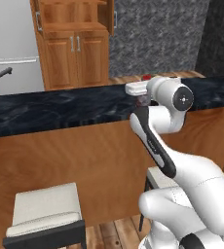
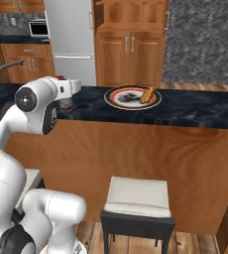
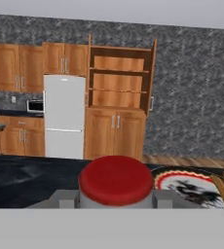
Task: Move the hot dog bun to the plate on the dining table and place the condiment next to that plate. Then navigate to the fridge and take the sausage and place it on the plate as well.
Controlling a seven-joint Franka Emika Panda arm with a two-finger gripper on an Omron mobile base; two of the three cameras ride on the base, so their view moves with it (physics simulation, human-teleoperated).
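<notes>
Right now I read my gripper (image 3: 115, 198) closed on the condiment (image 3: 116, 181) over the dining table (image 2: 195, 113) | plate (image 2: 117, 99) just beside it — hot dog bun (image 2: 146, 95) on the plate's far edge | fridge (image 3: 64, 115) well beyond

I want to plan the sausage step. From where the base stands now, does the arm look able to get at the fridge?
Probably not. The dining table lies between the arm and the fridge, which stands shut well behind it, and the pincer is shut on the condiment.
</notes>
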